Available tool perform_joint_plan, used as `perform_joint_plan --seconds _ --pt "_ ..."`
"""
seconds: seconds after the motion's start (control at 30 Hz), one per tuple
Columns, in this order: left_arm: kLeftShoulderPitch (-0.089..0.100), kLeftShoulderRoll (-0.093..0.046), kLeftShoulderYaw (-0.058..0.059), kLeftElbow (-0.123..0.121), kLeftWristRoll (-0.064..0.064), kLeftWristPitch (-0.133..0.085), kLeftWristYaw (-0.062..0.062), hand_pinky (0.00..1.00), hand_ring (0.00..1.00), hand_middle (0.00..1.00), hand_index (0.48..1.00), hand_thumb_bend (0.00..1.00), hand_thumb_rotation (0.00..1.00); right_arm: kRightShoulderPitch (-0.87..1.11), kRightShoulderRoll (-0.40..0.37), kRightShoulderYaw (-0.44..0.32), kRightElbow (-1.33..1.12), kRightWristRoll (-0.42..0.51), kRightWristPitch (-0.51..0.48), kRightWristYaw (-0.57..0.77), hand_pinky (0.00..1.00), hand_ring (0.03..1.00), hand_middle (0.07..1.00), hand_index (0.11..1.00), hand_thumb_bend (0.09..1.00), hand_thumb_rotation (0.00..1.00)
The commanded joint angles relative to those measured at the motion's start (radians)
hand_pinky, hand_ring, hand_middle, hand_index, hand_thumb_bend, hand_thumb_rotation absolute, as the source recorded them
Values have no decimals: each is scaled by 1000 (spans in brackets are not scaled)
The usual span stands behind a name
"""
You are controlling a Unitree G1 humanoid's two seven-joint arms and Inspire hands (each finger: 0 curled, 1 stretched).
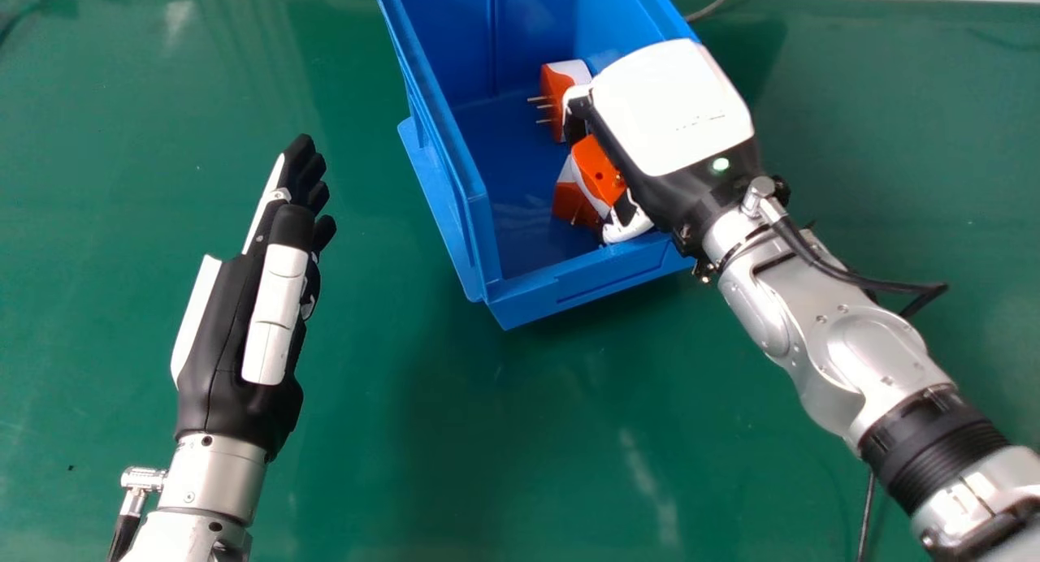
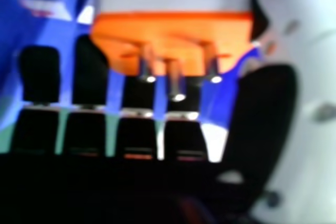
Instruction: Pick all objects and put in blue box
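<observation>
The blue box [image 1: 479,213] stands at upper centre in the head view. My right hand [image 1: 670,107] is over its right side, palm facing inward, fingers closed. An orange and white plug adapter [image 1: 599,172] lies between its fingers and thumb, overlapping another adapter [image 1: 571,205]. Farther back, a third adapter [image 1: 555,91] has its pins pointing left. In the right hand view, my right hand [image 2: 39,74] is mostly closed, with an adapter [image 2: 173,35] in front of its fingers, pins toward the camera. My left hand [image 1: 276,310] is open at the left, apart from the box.
Green table surface [image 1: 366,432] surrounds the box, with free room in front and to the left. A dark cable [image 1: 715,6] lies behind the box. The box's front wall [image 1: 593,278] is close to my right wrist.
</observation>
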Motion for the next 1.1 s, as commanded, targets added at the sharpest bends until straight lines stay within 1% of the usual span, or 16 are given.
perform_joint_plan --seconds 0.0,0.13,0.2,0.23,0.33,0.4,0.5,0.57,0.67,0.73,0.8,0.83,0.9,0.93,1.0,1.07 --pt "-5 -5 -2 -8 2 -26 3 990 1000 996 970 806 941 -40 0 32 31 -21 4 -37 320 427 491 533 499 0" --pt "-7 -8 -1 -4 -3 -32 3 985 1000 997 970 807 940 -41 -5 45 34 -5 11 -22 318 433 494 534 498 0" --pt "-7 -8 -2 -1 0 -37 3 981 1000 996 969 805 941 -39 -11 46 21 2 15 -17 311 433 497 538 497 0" --pt "-9 -9 -1 2 -5 -38 1 981 1000 996 969 805 941 -39 -13 48 16 2 17 -16 311 433 497 538 497 0" --pt "-12 -6 -1 9 -2 -41 0 981 1000 996 969 805 941 -41 -21 54 15 2 12 -33 311 433 497 538 497 0" --pt "-15 -2 0 15 -1 -43 -5 978 1000 995 968 805 939 -40 -21 50 13 13 1 -38 309 434 497 540 497 0" --pt "-18 2 -1 12 -1 -30 -6 978 1000 995 968 805 939 -39 -21 47 6 23 -3 -32 309 434 497 540 497 0" --pt "-20 -2 -2 13 2 -34 -2 982 1000 996 970 801 940 -41 -22 49 12 24 -7 -42 308 438 507 537 496 0" --pt "-24 -5 -1 19 -5 -35 -5 982 1000 996 970 801 940 -40 -29 57 1 7 23 3 308 438 507 537 496 0" --pt "-25 -2 -1 22 -1 -37 -6 986 1000 997 973 798 942 -34 -40 70 -28 -25 69 44 309 443 515 532 495 0" --pt "-25 3 -2 21 4 -30 -6 986 1000 997 973 798 942 -23 -48 73 -53 -38 95 62 309 443 515 532 495 0" --pt "-24 3 -3 18 4 -29 -6 989 1000 998 976 792 944 -18 -51 74 -58 -45 104 56 339 444 517 527 500 0" --pt "-21 3 -4 14 5 -28 -5 989 1000 998 976 792 944 -8 -58 76 -66 -50 115 39 339 444 517 527 500 0" --pt "-21 4 -4 11 5 -26 -5 991 1000 998 979 793 947 -2 -62 75 -71 -51 118 30 402 518 592 590 580 53" --pt "-20 3 -4 8 6 -21 -1 991 1000 998 979 793 947 8 -70 73 -85 -50 121 17 402 518 592 590 580 53" --pt "-23 2 -3 11 3 -22 -1 991 1000 998 979 793 947 16 -77 76 -96 -53 125 8 402 518 592 590 580 53"
